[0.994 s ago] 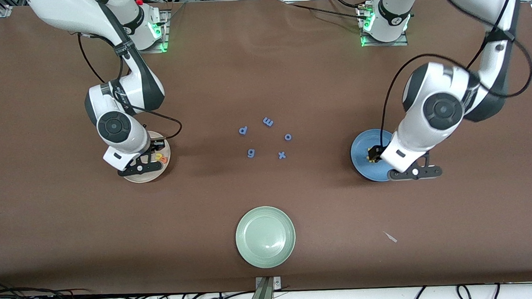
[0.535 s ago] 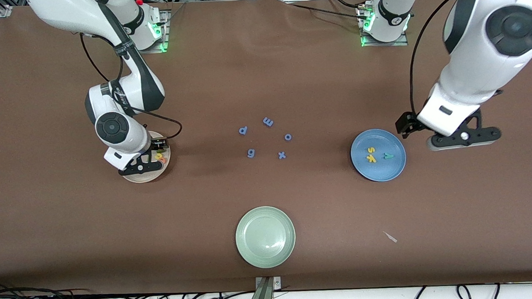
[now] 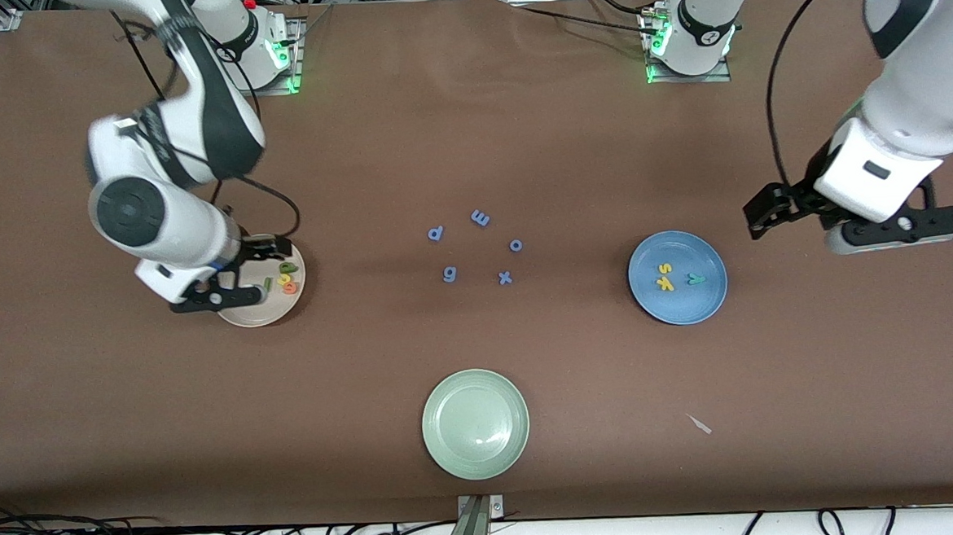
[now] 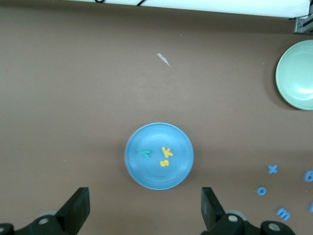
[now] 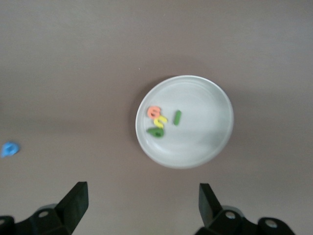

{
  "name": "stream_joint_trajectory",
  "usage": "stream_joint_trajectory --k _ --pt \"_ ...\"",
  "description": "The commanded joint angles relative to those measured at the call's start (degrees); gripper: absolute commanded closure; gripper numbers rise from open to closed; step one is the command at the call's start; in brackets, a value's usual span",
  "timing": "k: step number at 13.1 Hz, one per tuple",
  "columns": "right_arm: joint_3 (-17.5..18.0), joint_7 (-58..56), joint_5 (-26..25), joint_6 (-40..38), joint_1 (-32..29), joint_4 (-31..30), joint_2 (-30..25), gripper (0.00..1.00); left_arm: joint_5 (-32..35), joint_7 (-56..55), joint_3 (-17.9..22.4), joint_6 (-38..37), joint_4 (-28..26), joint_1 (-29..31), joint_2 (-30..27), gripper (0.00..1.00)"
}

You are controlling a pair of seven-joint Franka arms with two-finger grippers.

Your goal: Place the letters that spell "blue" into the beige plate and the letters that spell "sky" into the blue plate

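Both grippers, right gripper (image 5: pixel 139 208) and left gripper (image 4: pixel 145 210), hang wide open and empty (letters plated): right above the round cream-beige plate (image 3: pixel 244 314), left at three o'clock of the round mid-blue plate (image 3: pixel 679 304).

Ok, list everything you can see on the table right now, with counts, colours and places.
beige plate: one, cream, right arm's end.
"blue" letters: four, two green, yellow, orange, in the beige plate.
blue plate: one, left arm's end.
"sky" letters: three, two yellow, teal, in the blue plate.
loose letters: five, blue, mid-table.
green plate: one, pale, nearest the front camera.
scrap: one, white, beside the green plate.
left gripper: open, over bare table.
right gripper: open, over the beige plate.
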Motion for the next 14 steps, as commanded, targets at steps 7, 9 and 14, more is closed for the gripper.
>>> stream_joint_trajectory --k 7,9,14 --pt "3.59 -8.39 1.31 -11.91 -13.44 4.35 -11.37 0.00 -1.59 5.37 -3.90 3.31 -15.60 7.99 -12.80 0.00" --pt "4.66 -8.12 1.22 -12.61 -14.17 4.70 -11.20 0.00 -1.68 5.37 1.78 2.95 -15.16 1.78 -12.45 0.00" --pt "5.10 -7.69 1.22 -12.71 -12.94 5.93 -10.85 0.00 -1.85 5.54 4.54 1.99 -15.07 -0.37 -12.36 0.00"
